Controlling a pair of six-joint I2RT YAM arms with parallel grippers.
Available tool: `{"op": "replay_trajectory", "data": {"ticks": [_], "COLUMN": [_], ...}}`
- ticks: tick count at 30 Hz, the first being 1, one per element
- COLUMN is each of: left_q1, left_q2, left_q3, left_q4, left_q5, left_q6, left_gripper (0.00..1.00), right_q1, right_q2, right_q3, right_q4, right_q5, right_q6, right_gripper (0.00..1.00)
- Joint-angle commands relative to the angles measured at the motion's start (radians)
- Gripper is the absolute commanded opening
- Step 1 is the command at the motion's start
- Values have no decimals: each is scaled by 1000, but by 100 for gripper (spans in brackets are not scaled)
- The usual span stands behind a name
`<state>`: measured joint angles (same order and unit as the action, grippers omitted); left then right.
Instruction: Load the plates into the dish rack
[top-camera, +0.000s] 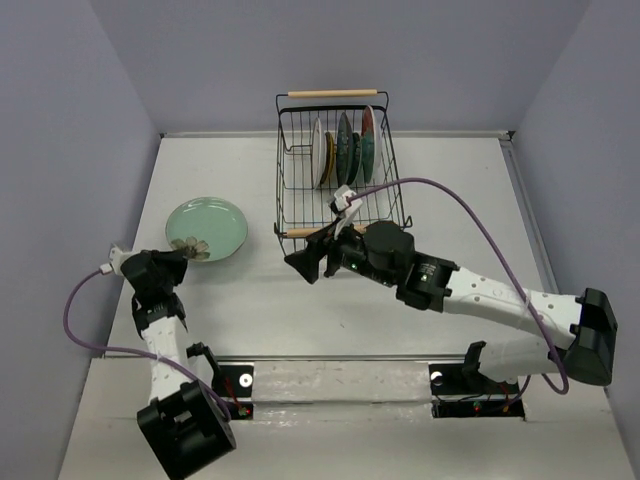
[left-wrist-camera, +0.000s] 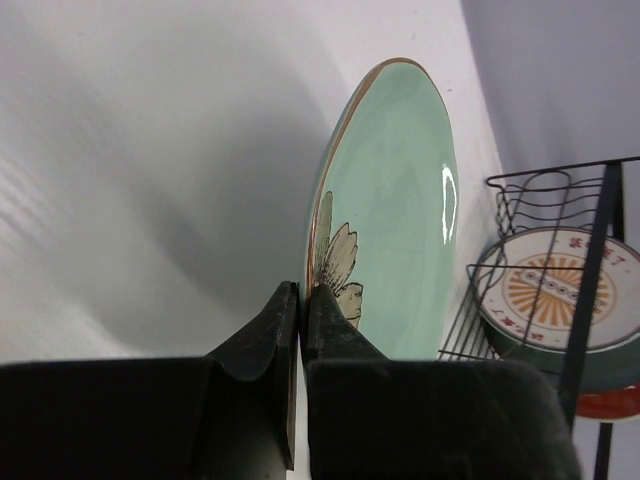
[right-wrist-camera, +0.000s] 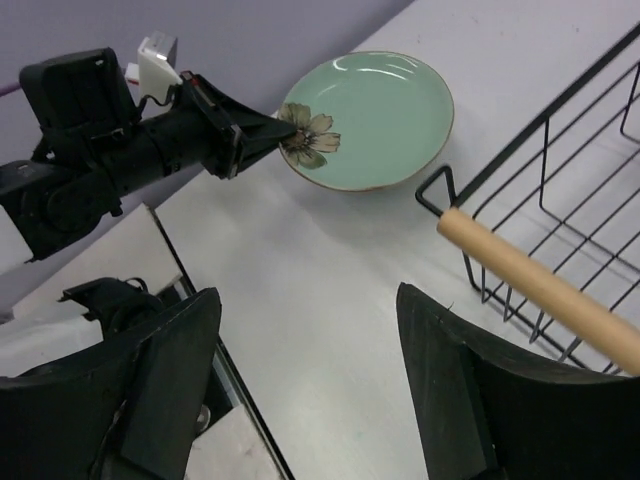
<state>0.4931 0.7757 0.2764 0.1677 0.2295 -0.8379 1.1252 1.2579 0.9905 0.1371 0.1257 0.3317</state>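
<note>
Mint plate (top-camera: 207, 227) w/ flower, left of black wire rack (top-camera: 300, 196); other plates (top-camera: 345, 146) upright inside.

Top view: from high above and behind the arm bases (top-camera: 186, 428), facing down and forward; far off; takes in the whole table (top-camera: 300, 310).
Left wrist view: low, looking out along the left fingers (left-wrist-camera: 262, 345); very near the mint plate (left-wrist-camera: 400, 230), seen almost edge-on; rack (left-wrist-camera: 600, 250) at right, seemingly further off.
Right wrist view: angled down between the right fingers (right-wrist-camera: 165, 380), facing left across the table; middling near.
Shared: all three show the mint plate and some of the rack; top and right wrist both show the left gripper (right-wrist-camera: 288, 125).
</note>
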Motion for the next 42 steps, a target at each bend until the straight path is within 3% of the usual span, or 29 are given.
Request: {"op": "replay_trajectory", "data": {"ticks": [1, 9, 12, 18, 27, 29, 31, 32, 35, 37, 40, 42], "left_q1": [6, 4, -16, -210, -352, -376, -387, -390, -404, -413, -422, -427], "left_q2": [-29, 14, 43, 134, 197, 200, 211, 217, 250, 273, 292, 297], "left_q3": [141, 279, 351, 496, 576, 587, 587, 586, 584, 581, 592, 612], "left_q4": [207, 360, 505, 532, 535, 530, 526, 521, 494, 460, 362, 276], "left_q5": [120, 247, 367, 517, 605, 616, 611, 607, 593, 564, 498, 438], "left_q6": [-70, -159, -213, -155, -101, -87, -81, -78, -53, -23, 51, 107], "left_gripper": [6, 6, 6, 6, 6, 6, 6, 6, 6, 10, 57, 68], "right_q1": [-71, -292, -353, -409, -453, -464, -464, -473, -473, -473, -492, -519], "right_q2": [27, 193, 279, 437, 499, 488, 457, 445, 391, 368, 324, 302], "right_q3": [164, 477, 595, 775, 806, 768, 728, 708, 636, 602, 565, 551], "right_q4": [-42, -192, -226, -260, -261, -232, -167, -150, -82, -70, -60, -59], "right_q5": [-196, -441, -488, -531, -506, -514, -528, -541, -508, -489, -443, -426], "right_q6": [-77, -89, -68, -7, 23, 43, 68, 76, 101, 104, 107, 116], "right_gripper": [79, 88, 90, 92, 93, 84, 65, 48, 7, 7, 7, 7]}}
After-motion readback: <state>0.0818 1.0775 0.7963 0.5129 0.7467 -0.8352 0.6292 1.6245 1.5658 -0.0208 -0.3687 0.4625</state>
